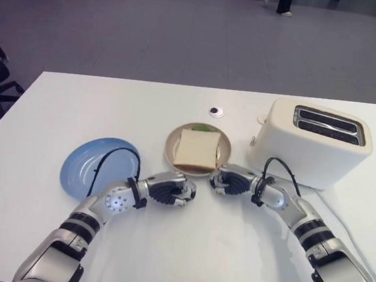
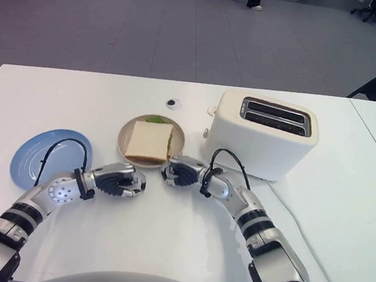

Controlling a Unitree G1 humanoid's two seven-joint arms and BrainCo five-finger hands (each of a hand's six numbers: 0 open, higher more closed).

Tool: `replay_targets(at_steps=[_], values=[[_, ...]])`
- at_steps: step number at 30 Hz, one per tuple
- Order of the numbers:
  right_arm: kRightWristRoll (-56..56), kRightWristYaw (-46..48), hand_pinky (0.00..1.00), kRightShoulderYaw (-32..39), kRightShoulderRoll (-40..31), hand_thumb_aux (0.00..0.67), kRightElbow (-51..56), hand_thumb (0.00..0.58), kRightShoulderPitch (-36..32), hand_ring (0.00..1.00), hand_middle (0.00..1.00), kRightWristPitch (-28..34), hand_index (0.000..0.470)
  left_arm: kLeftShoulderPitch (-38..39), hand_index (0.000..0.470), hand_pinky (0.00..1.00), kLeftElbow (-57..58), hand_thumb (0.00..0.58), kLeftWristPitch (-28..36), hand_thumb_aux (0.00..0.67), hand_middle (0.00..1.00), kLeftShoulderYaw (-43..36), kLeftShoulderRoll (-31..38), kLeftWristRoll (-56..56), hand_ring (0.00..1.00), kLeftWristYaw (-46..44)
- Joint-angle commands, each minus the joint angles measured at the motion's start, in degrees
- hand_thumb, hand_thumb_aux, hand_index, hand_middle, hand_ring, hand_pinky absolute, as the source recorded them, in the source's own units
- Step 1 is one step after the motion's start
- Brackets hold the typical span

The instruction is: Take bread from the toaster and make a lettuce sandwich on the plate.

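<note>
— Where's the sandwich (image 1: 197, 149)?
— Centre frame, on the beige plate (image 1: 169, 149), just above both hands
— Nearer hand?
— The right hand (image 1: 231, 181), at the plate's lower-right rim; the left hand (image 1: 173, 190) sits lower. Both curled, holding nothing

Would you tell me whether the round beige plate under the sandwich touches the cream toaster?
Apart: the right eye view shows bare table between the beige plate and cream toaster.

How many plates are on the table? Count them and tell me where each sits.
2. The blue plate lies bare on the left; the beige plate sits in the middle, left of the toaster, holding a sandwich.
</note>
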Motion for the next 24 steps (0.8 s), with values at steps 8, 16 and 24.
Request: replay_targets(at_steps=[8,16,24], values=[[10.5,-8.0,0.82,-8.2,2.7,0.46,-4.0,0.523,-0.3,0.82,0.82,-8.8,0.323,-4.2,0.0,0.0,-2.3,0.0,-8.0,0.0,0.0,7.6,-3.8,-3.8,0.0,16.0],[30.8,-2.4,0.0,-17.1,2.9,0.0,-18.2,0.0,6.0,0.0,0.0,-12.9,0.0,-2.2,0.0,0.0,-9.2,0.0,-13.0,0.0,0.0,9.4,-4.3,-20.5,0.0,10.2],[36.4,1.6,0.0,-20.1,4.4,0.0,-21.2,0.0,8.4,0.0,0.0,-16.3,0.0,-2.6,0.0,0.0,-9.5,0.0,-12.9,0.0,0.0,11.8,-7.4,-24.0,0.0,7.1]])
